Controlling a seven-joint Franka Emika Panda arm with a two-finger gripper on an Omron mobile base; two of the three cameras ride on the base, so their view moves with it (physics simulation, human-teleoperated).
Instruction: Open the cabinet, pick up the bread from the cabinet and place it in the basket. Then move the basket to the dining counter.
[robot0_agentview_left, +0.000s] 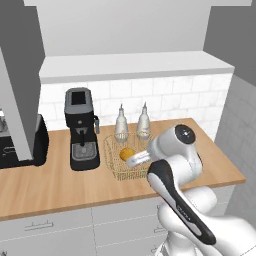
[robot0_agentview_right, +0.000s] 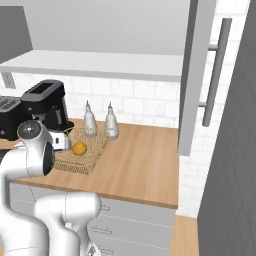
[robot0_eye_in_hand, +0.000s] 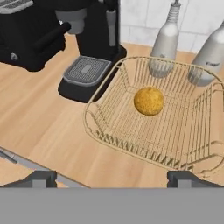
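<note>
The bread (robot0_eye_in_hand: 149, 101), a round golden roll, lies inside the tan wire basket (robot0_eye_in_hand: 101, 136) on the wooden worktop. The left base view shows the bread (robot0_agentview_left: 126, 153) in the basket (robot0_agentview_left: 114, 167) too, and so does the right base view, with the bread (robot0_agentview_right: 79, 148) and the basket (robot0_agentview_right: 93, 155). My gripper (robot0_eye_in_hand: 113, 179) hovers just in front of the basket's near rim. It is open and holds nothing, and its fingertips (robot0_eye_in_hand: 42, 178) stand wide apart. The cabinet door (robot0_agentview_right: 196, 75) with its bar handle (robot0_agentview_right: 216, 70) is swung open. The dining counter is out of view.
A black coffee machine (robot0_agentview_left: 81, 129) stands left of the basket, with a black appliance (robot0_agentview_left: 22, 145) further left. Two glass bottles (robot0_agentview_left: 121, 125) (robot0_agentview_left: 143, 122) stand right behind the basket. Another open door (robot0_agentview_left: 17, 95) hangs at the left. Bare worktop (robot0_agentview_right: 145, 165) lies to the right.
</note>
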